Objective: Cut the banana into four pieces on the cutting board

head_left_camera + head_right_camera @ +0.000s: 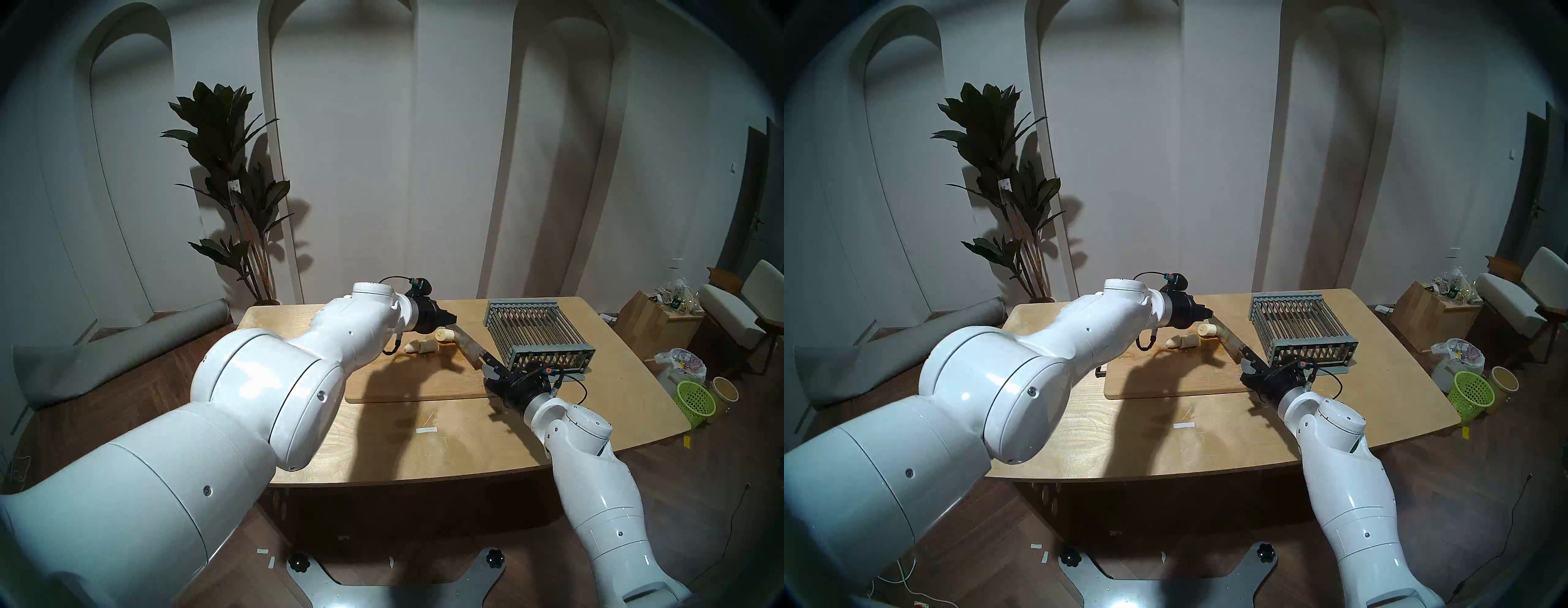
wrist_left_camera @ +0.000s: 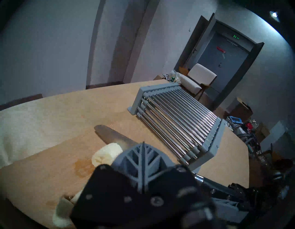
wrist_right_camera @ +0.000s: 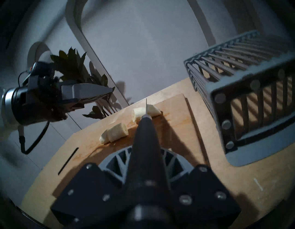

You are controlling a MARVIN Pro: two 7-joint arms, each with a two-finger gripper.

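Head views: peeled cream-yellow banana chunks lie on the light-brown wooden cutting board; the right gripper is clamped on a black-handled steel knife. Left wrist: the left gripper is clenched empty above the board. Right wrist: the blade stands between two chunks, beside a grey metal-rod rack.

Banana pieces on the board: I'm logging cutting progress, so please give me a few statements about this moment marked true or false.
1. The right gripper is shut on the knife. True.
2. The left gripper holds a banana piece. False: it is shut, empty and above the cutting board.
3. The knife blade stands in the far part of the banana. True.
4. The banana lies on the metal rack. False: every piece is on the cutting board.
5. The rack stands on the table beside the board. True.
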